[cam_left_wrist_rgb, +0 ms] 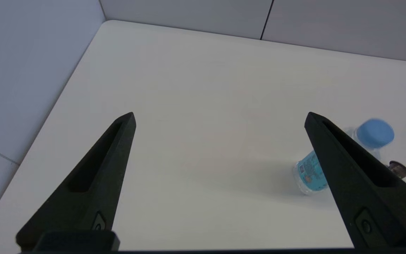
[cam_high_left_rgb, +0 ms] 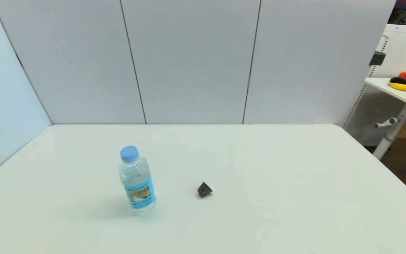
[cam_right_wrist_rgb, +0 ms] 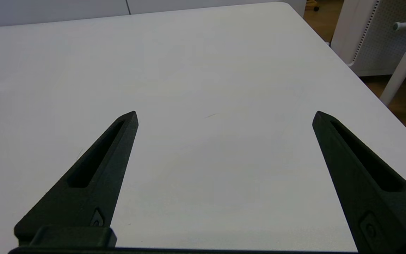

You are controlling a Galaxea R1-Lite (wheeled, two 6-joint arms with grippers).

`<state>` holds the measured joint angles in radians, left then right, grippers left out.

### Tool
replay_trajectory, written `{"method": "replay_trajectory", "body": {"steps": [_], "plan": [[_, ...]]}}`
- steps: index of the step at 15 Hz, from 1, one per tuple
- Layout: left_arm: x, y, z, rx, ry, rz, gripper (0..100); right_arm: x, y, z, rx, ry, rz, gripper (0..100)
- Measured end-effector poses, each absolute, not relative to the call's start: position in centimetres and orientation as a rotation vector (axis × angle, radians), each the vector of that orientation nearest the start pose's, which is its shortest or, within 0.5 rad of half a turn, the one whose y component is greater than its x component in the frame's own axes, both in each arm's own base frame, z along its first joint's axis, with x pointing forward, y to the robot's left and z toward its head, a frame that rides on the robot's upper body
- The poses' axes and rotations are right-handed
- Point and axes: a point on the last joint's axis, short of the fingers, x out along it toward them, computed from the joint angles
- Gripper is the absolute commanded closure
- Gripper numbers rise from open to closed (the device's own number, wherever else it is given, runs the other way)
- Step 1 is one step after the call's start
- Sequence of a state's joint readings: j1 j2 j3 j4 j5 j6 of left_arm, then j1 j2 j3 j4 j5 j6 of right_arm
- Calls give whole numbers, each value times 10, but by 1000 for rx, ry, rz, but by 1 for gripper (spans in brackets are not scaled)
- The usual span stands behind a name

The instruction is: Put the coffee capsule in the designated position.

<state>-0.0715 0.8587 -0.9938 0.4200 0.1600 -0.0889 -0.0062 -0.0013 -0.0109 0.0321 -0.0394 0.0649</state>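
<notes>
White table (cam_high_left_rgb: 294,197), coffee capsule (cam_high_left_rgb: 204,189) tipped sideways

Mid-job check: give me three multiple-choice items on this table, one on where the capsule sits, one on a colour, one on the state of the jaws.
1. Where does the coffee capsule lie relative to the water bottle?
A. on the robot's right of it
B. on the robot's left of it
C. on top of it

2. What colour is the bottle's cap?
A. red
B. blue
C. white

3. How do the jaws of the left gripper and the right gripper stand?
A. both shut
B. one shut on the capsule
C. both wide open, empty

Answers: 1 A, the head view shows a gap between them; 2 B, seen in head and left wrist views; 3 C, nothing is gripped between either pair.
</notes>
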Motion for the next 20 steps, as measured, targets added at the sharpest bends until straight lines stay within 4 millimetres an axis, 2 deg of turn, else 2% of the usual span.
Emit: {"method": "replay_trajectory", "body": {"steps": [2,5,9,13,17,20], "plan": [[35,1,271,-36,197,75,0,-24,-1,75,64,19,-47,0],[0,-1,235,-7,61,-63,0,-24,-1,75,64,19,-47,0],[-25,-3,176,27,5,-171,0,-24,-1,75,64,18,-47,0],[-29,-4,108,32,30,-172,0,-24,-1,75,65,18,-47,0],[-24,0,81,23,7,-11,0,-24,-1,75,65,18,-47,0],[-23,0,78,15,-12,4,0,-24,-1,75,65,18,-47,0]]}}
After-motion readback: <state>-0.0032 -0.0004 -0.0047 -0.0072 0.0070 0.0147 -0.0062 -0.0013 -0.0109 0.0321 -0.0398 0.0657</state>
